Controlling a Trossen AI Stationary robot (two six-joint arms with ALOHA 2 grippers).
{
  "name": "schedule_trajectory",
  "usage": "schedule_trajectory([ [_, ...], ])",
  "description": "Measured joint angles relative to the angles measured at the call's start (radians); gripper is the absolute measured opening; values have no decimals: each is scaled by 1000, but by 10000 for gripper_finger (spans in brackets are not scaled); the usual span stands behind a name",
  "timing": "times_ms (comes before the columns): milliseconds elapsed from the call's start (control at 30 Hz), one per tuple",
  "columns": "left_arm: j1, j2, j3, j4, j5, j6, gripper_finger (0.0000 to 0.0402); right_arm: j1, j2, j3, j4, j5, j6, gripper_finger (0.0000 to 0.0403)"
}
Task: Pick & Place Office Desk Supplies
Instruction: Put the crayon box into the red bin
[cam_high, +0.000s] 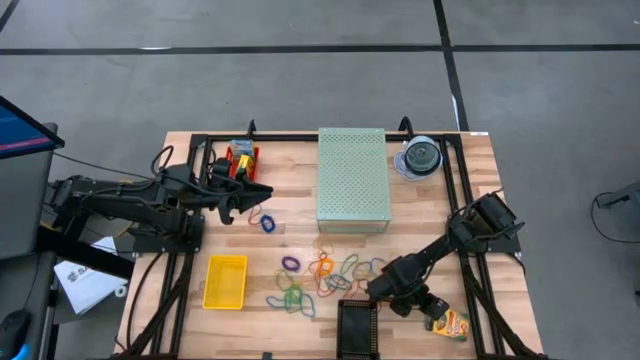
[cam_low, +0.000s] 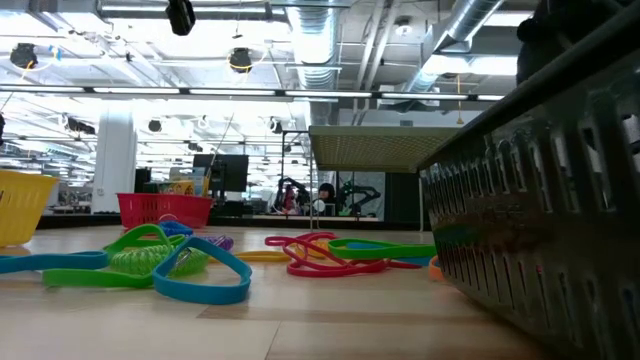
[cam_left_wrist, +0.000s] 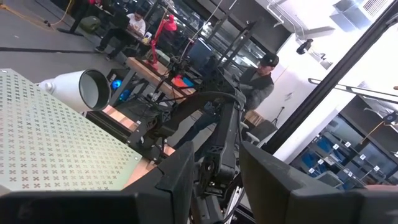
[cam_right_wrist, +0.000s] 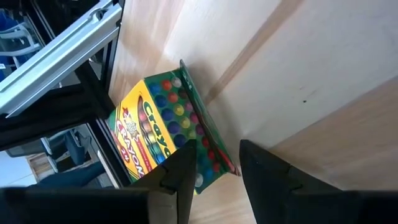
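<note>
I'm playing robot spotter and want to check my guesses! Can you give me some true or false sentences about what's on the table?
1. The yellow tray is full of rubber bands. False: it looks empty; the rubber bands lie loose on the table.
2. A crayon box lies right in front of the right gripper. True.
3. The right gripper has lifted the crayon box. False: the box lies on the table, its jaws are apart with nothing between them.
4. The green box stands between the two arms. True.
5. One blue band lies near the left gripper. True.
</note>
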Motion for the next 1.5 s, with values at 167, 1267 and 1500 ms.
schedule_trajectory([
  [167, 0, 0, 0, 0, 0, 0, 122, 0, 0, 0, -3, 4, 1, 96],
  [1267, 0, 0, 0, 1, 0, -2, 122, -42, 2, 338, -302, 328, -41, 0],
  [1500, 0, 0, 0, 0, 1, -2, 122, -72, 2, 419, -432, 337, -52, 0],
])
